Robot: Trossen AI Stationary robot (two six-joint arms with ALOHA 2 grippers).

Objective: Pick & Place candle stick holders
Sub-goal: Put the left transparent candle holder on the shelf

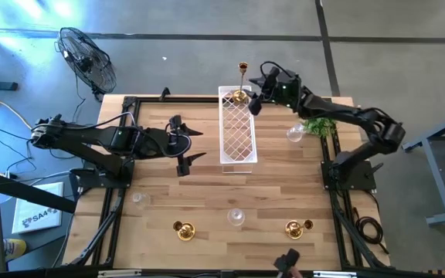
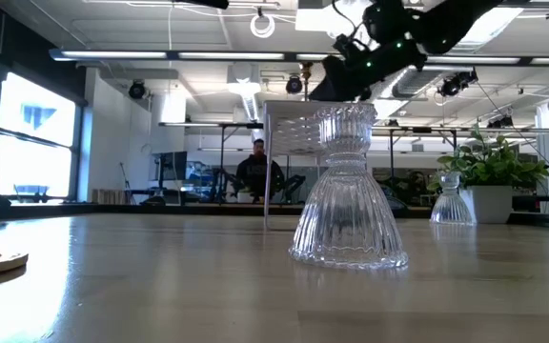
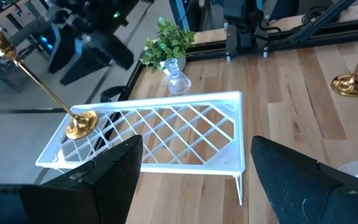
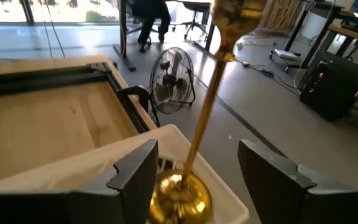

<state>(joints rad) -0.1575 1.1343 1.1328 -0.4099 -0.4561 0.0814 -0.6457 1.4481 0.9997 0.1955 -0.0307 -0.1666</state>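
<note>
Gold tall holder (image 1: 242,86) stands on the white lattice tray's (image 1: 236,143) far end, top centre of the high view. We see the right gripper (image 1: 255,100) just beside its base, fingers spread, gripping nothing. Left gripper (image 1: 185,147), left of the tray, gapes wide and empty.

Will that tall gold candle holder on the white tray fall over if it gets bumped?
Probably. The tall gold candle holder has a long thin stem over a small round base, so it looks tippy. It stands on the white tray's open lattice, likely wobbly footing. Shiny metal may be slippery.
</note>
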